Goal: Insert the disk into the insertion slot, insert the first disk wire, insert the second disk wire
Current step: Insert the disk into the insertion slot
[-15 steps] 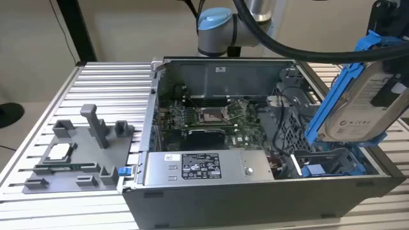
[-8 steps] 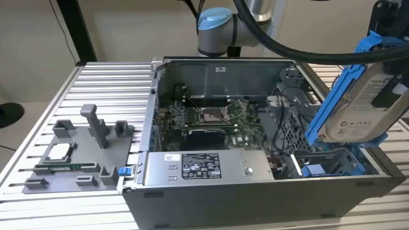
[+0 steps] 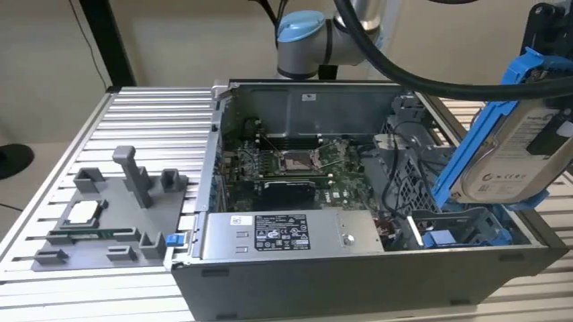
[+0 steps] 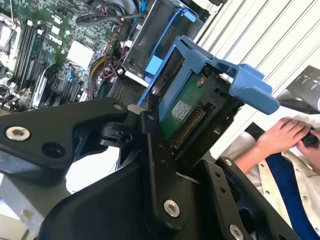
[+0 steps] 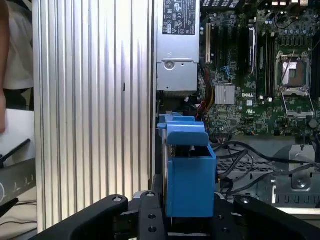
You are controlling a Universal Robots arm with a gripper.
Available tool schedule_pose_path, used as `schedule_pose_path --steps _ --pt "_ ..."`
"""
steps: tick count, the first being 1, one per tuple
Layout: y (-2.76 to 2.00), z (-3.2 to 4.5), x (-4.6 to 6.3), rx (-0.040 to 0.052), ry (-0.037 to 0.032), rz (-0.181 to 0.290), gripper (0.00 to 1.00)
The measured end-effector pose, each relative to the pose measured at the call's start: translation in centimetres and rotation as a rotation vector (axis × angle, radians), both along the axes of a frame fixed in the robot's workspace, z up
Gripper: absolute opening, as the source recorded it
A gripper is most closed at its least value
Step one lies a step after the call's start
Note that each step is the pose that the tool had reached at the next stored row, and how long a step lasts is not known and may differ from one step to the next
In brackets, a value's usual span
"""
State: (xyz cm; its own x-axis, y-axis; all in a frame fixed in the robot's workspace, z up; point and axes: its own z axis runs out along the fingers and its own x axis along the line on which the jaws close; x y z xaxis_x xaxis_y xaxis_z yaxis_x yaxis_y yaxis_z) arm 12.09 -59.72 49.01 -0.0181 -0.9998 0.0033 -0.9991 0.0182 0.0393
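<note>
Bright blue plastic frames the disk point(image 3: 517, 151), which is held in the air, clamped between the two black fingers of the gripper point(image 5: 191, 216). In both wrist views the jaws bear on opposite sides of the carrier, so the hold looks firm. In the exterior view the disk stands nearly upright, its long axis running from about 1 o'clock down to 7 o'clock, with the silver-white label face turned toward the camera. The insertion slot point(image 3: 461, 228) lies at about 7 o'clock from the disk, near its lower end but apart from it. It sits in the near corner of the open computer case point(image 3: 358, 282), on the exterior view's right. The disk is not yet in the bay, and its tilt looks steeper than the lie of the blue rails. Room around the slot is tight. The grey power-supply box point(image 3: 273, 235) sits at its 9 o'clock, and loose black cables point(image 5: 252, 148) trail near it over perforated sheet metal. The case rests on a ribbed aluminium table point(image 3: 152, 114), with a grey fixture tray point(image 3: 107, 228) well apart toward the exterior view's left. In the second wrist view a person's hand point(image 4: 282, 135) rests beyond the table's edge, away from the case.
</note>
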Motion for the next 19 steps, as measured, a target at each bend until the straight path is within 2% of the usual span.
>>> schedule_pose_path --steps 7,13,19 --pt "-0.08 -0.11 0.78 0.0004 -0.0002 0.0 0.0" --pt "-0.09 -0.46 0.9 0.0013 -0.0045 0.001 0.0" --pt "-0.09 -0.47 1.0 0.0012 -0.0046 0.002 0.0"
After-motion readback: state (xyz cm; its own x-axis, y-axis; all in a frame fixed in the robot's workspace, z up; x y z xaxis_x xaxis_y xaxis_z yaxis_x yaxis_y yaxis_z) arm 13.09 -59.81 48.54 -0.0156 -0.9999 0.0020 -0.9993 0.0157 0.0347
